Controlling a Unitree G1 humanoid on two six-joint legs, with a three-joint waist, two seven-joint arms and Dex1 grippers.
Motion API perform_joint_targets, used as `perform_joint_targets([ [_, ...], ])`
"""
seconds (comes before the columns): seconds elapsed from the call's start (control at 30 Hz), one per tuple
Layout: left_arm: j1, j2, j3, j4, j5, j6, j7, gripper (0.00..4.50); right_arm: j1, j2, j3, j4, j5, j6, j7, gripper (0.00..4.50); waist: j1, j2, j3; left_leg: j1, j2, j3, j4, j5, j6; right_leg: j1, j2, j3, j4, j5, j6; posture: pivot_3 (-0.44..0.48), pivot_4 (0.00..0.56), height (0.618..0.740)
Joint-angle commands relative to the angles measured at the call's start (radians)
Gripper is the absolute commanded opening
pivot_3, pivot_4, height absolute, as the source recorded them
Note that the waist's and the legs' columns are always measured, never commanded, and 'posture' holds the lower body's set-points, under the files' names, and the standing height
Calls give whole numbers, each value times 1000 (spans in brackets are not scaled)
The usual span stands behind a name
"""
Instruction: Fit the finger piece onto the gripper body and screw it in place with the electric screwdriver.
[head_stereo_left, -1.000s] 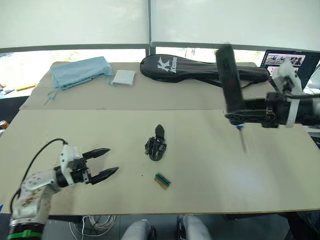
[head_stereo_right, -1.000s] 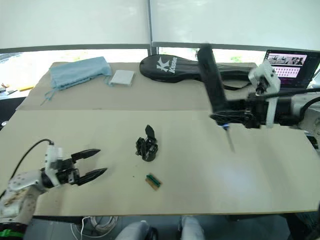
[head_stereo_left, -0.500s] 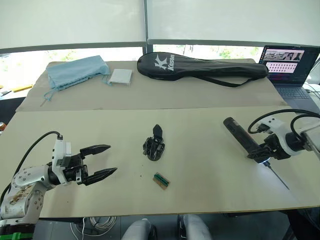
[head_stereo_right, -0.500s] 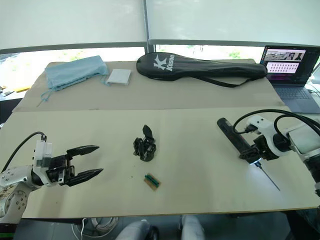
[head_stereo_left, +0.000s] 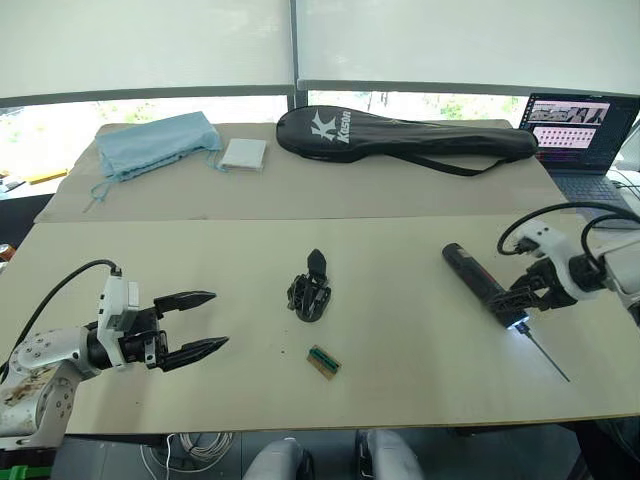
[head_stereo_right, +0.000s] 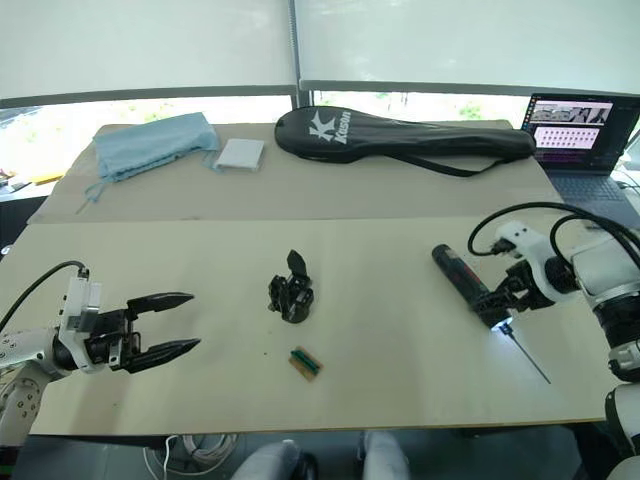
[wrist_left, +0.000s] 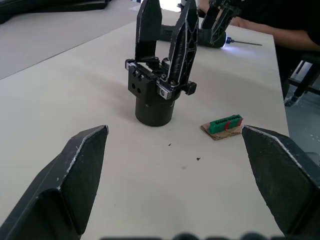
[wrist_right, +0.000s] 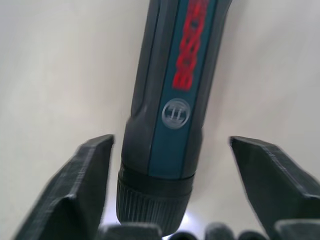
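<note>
At right of the frame, your right gripper (head_stereo_right: 503, 301) is sitting with fingers spread around the screwdriver (head_stereo_right: 465, 284), which a second ago was raised upright and is now lying flat on the desk (head_stereo_right: 400, 250), released. At center, the gripper body (head_stereo_left: 311, 290) is standing with both fingers fitted, so the fastening looks done. Your left gripper (head_stereo_left: 200, 322) is hovering, fingers spread, empty.

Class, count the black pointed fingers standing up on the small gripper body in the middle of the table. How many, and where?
2. Both rise side by side from the top of the gripper body: one finger and a second finger beside it, tips close together.
</note>
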Motion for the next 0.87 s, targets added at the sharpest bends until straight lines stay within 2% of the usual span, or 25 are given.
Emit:
perform_joint_targets([
  [0.03,35,16,45,-8,67,-64,32,4500,18,-84,-108,-80,25,-34,37,4457,1,0,0,0,0,0,0,0,0,0,0,0,0,0,0,0,150,740],
  [0.17,82,35,63,30,188,-172,71,4500,106,-110,-287,-190,140,-160,109,4457,1,0,0,1,0,0,0,-2,-4,1,0,0,-1,0,0,0,150,740],
  [0.3,80,35,80,119,239,-266,88,4500,271,-11,-551,-338,306,-194,83,4457,3,-1,0,5,1,0,-1,-3,-7,4,1,0,0,0,0,0,150,740],
  [0.37,78,36,84,162,259,-309,90,4500,387,73,-642,-440,341,-358,100,4457,7,-2,-1,7,1,0,-1,-4,-8,6,1,1,0,0,0,0,150,740],
  [0.43,69,37,87,197,269,-328,101,4500,478,153,-679,-511,330,-605,150,4457,11,-2,-1,9,1,0,-2,-4,-8,7,1,1,1,0,0,0,150,740],
  [0.5,62,33,89,222,280,-351,114,4500,577,215,-692,-576,342,-722,185,4457,14,-2,-1,9,1,1,-2,-4,-8,7,1,2,1,0,0,0,150,740],
  [0.6,68,29,90,231,287,-375,123,4500,645,263,-688,-610,339,-776,151,4457,14,-2,-1,9,0,1,-1,-2,-6,7,1,2,1,0,1,0,150,740],
  [0.7,97,40,80,215,292,-353,122,4500,646,309,-673,-604,340,-830,107,4457,10,-2,-1,10,0,1,-1,-3,-7,9,1,2,1,0,1,0,150,740],
  [0.87,94,39,73,215,292,-368,118,4500,689,305,-636,-581,333,-889,151,4457,8,-2,-1,11,1,1,-1,-3,-8,8,2,2,1,0,0,0,150,740],
])
